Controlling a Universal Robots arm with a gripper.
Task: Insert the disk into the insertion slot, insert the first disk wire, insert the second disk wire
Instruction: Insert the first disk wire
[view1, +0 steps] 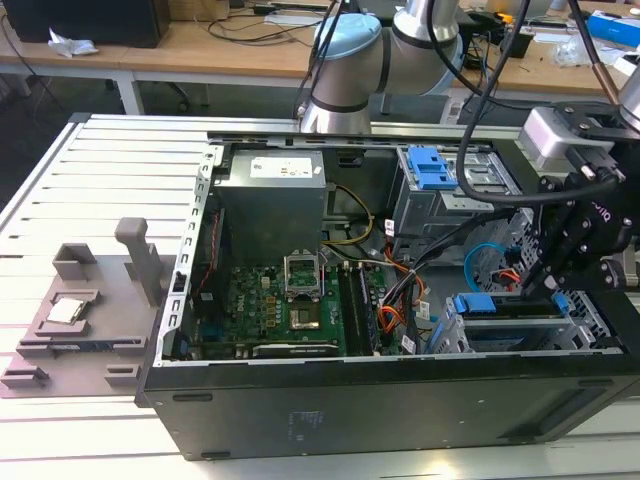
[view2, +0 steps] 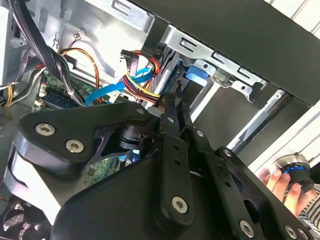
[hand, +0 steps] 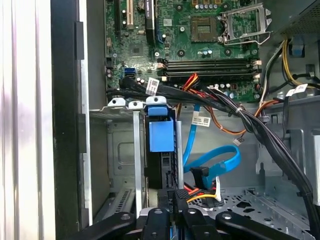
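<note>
Presently, gripper: low at the exterior view's right, tips down over the insertion slot.
fingers: drawn narrow in the first wrist view, pinching the black plug of a disk wire with red, yellow and black leads.
disk: seated on edge inside the slot, with its blue carrier tab standing at one end.
blue data cable: looped loosely beside the slot, its dark plug just beside the disk.
taller cage: upper right of centre in the exterior view, well apart from the gripper.
</note>
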